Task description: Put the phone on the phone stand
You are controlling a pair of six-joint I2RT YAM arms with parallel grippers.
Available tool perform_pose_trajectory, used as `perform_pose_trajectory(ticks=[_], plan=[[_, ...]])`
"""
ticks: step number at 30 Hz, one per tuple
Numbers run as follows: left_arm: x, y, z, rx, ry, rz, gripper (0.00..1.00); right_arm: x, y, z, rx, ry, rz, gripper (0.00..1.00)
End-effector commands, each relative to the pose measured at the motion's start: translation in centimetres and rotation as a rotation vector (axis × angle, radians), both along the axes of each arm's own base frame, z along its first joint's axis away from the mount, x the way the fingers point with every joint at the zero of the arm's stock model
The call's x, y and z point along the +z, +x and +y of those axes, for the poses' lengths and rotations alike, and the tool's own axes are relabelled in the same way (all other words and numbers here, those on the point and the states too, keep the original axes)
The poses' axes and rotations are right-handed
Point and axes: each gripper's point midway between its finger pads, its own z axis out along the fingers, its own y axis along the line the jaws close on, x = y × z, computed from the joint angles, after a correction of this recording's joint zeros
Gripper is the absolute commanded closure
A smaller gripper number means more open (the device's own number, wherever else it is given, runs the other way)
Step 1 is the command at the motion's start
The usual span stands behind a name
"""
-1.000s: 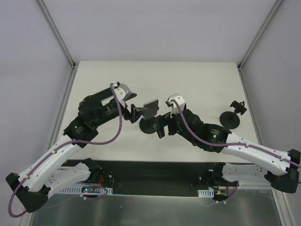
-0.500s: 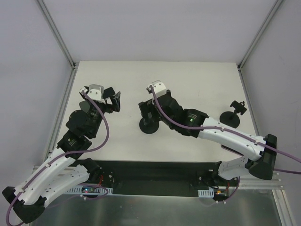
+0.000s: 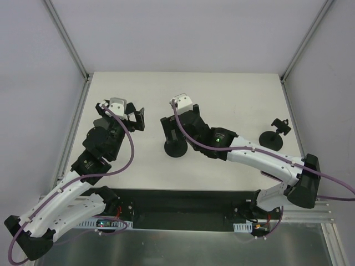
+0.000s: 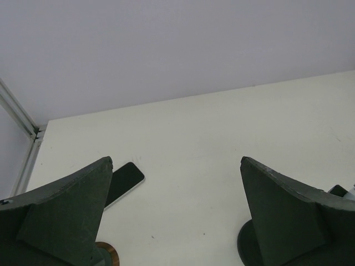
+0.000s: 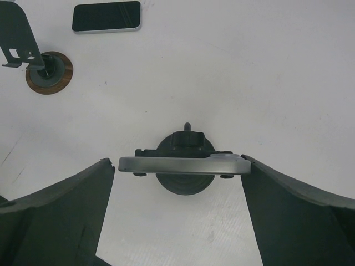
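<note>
In the right wrist view a phone [image 5: 183, 164] with a silver edge stands on its edge in the clamp head of a black phone stand, whose round base [image 5: 186, 183] shows below it. My right gripper [image 5: 177, 160] is open, one finger on each side of this phone; the right finger is at its end and the left finger is a little apart. In the top view the right gripper [image 3: 170, 131] hangs over the stand base [image 3: 176, 148] and hides the phone. My left gripper [image 3: 136, 117] is open and empty, off to the left.
A second black phone [image 5: 106, 16] lies flat on the table; it also shows in the left wrist view [image 4: 125, 180]. A brown disc base with a pole [image 5: 49, 73] stands near it. Another black stand [image 3: 272, 138] stands at the right of the table.
The left gripper, which held the phone at the stand a second ago, has let go and pulled back left. The right gripper has moved over the stand.
</note>
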Motion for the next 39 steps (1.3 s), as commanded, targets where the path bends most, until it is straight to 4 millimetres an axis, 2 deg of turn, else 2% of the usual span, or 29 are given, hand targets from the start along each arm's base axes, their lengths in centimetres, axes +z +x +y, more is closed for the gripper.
perform_pose_trajectory(ticks=[1, 5, 9, 10, 14, 21, 26, 27, 29, 30, 34, 39], plan=[[1.1, 0.3, 0.7, 0.039, -0.017, -0.031, 0.03, 0.8, 1.1, 0.4, -0.021, 0.009, -0.049, 0.03], [0.9, 0.5, 0.7, 0.043, -0.006, -0.025, 0.03, 0.7, 1.3, 0.9, -0.009, 0.019, -0.054, 0.01], [0.8, 0.5, 0.7, 0.045, 0.0, -0.022, 0.02, 0.7, 1.3, 1.3, 0.001, 0.019, -0.056, 0.1], [0.8, 0.5, 0.7, 0.045, -0.001, -0.023, 0.03, 0.7, 1.4, 1.3, 0.0, 0.02, -0.058, 0.15], [0.9, 0.4, 0.7, 0.04, -0.005, -0.025, 0.02, 0.5, 1.5, 1.0, -0.015, 0.017, -0.063, 0.24], [1.0, 0.3, 0.7, 0.038, -0.008, -0.026, 0.03, 0.9, 1.6, 1.1, -0.017, 0.029, -0.069, 0.5], [1.0, 0.3, 0.7, 0.038, -0.008, -0.026, 0.04, 1.2, 1.9, 1.1, -0.034, 0.036, -0.076, 0.63], [1.0, 0.3, 0.7, 0.038, -0.008, -0.026, 0.03, 1.3, 2.1, 1.1, -0.044, 0.038, -0.078, 0.69], [0.9, 0.3, 0.7, 0.036, -0.01, -0.025, 0.03, 1.6, 2.3, 0.9, -0.058, 0.042, -0.084, 0.74], [1.1, 0.2, 0.7, 0.035, -0.013, -0.027, 0.04, 1.8, 2.4, 0.8, -0.068, 0.047, -0.086, 0.81], [1.1, 0.2, 0.6, 0.028, -0.017, -0.027, 0.04, 2.7, 3.0, -0.4, -0.13, 0.05, -0.108, 0.98], [1.2, 0.1, 0.7, 0.031, -0.021, -0.03, 0.04, 3.9, 4.0, -2.6, -0.235, 0.079, -0.113, 0.99]])
